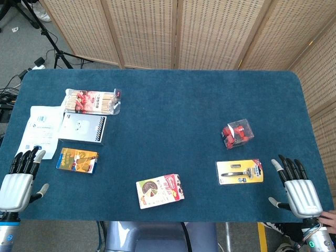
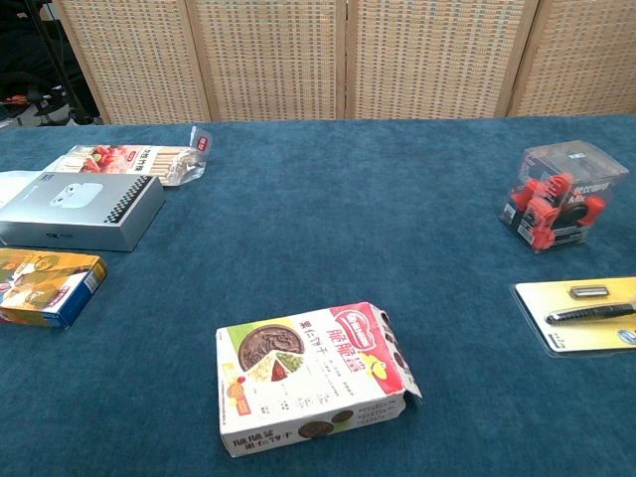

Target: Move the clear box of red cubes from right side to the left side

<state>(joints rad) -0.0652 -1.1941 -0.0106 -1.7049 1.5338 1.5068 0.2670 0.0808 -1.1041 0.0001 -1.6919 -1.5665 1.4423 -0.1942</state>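
Observation:
The clear box of red cubes [image 1: 237, 133] [image 2: 555, 195] stands upright on the right side of the blue table [image 1: 168, 105]. My right hand [image 1: 295, 185] hovers at the table's front right corner, fingers apart and empty, well short of the box. At the front left edge my left hand [image 1: 19, 178] is likewise spread and holds nothing. Neither hand shows in the chest view.
A yellow blister pack with a tool [image 1: 239, 171] [image 2: 586, 313] lies just in front of the clear box. A snack box [image 1: 159, 191] [image 2: 313, 378] sits front centre. On the left lie a stick packet [image 1: 93, 101], a grey box [image 1: 82, 128], a paper sheet [image 1: 40, 129] and an orange box [image 1: 77, 160].

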